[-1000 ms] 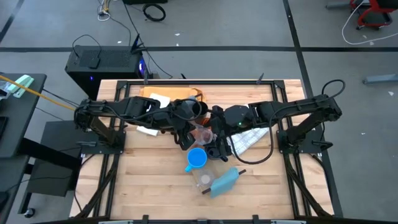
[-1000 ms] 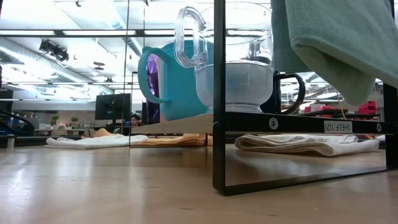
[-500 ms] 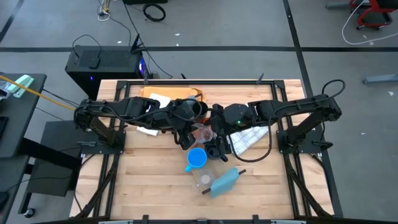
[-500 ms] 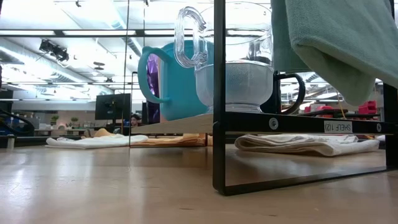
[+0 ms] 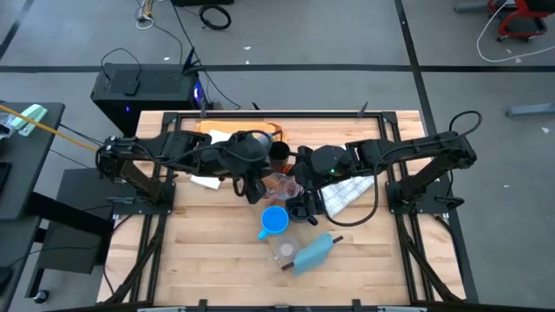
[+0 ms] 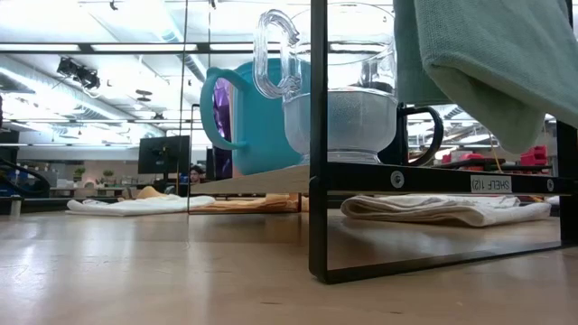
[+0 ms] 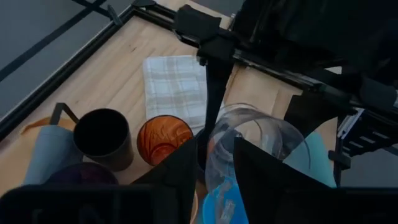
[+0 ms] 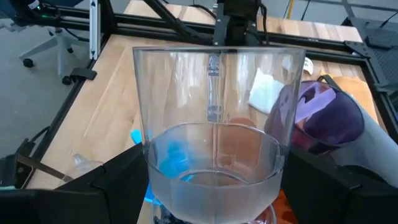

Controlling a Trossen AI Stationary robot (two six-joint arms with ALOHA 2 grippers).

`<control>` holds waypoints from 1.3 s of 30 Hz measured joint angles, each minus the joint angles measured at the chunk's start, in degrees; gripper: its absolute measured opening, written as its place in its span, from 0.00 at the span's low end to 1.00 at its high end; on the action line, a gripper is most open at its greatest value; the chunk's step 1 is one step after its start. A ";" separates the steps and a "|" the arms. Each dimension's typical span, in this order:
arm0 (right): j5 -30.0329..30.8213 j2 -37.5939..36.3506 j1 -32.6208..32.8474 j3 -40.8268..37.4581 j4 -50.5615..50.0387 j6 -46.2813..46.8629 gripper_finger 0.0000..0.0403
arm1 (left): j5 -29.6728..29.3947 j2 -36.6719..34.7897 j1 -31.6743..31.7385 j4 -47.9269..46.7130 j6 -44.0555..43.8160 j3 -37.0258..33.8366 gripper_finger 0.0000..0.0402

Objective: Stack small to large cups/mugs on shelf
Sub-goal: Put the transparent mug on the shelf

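Clear glass (image 8: 211, 134) between right end effector (image 8: 211, 205) fingers, mid-table.

shelf (image 6: 433, 179) ends cut off | purple tumbler (image 8: 326, 121) partly behind clear glass (image 8: 214, 134)

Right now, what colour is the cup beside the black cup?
Orange, with a swirled look inside: the orange cup stands next to the black cup. Left wrist view shows it best.

A grey floor (image 5: 347, 35) crossed by dark tape lines surrounds the table, with loose cables (image 5: 165, 17) lying on it. A black box with a blue light (image 5: 143, 91) sits behind the table. At table height, ceiling strip lights (image 6: 90, 47) and a distant dark monitor (image 6: 163, 153) show.
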 joint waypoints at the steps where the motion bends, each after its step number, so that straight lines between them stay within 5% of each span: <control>1: 0.00 -0.15 0.00 -0.02 -0.25 0.14 0.79 | -0.17 -0.26 0.01 -0.19 0.11 0.00 0.28; 39: 0.00 -18.22 0.50 -0.50 -21.62 7.67 0.80 | -4.02 -3.15 1.90 -4.60 0.91 0.00 0.28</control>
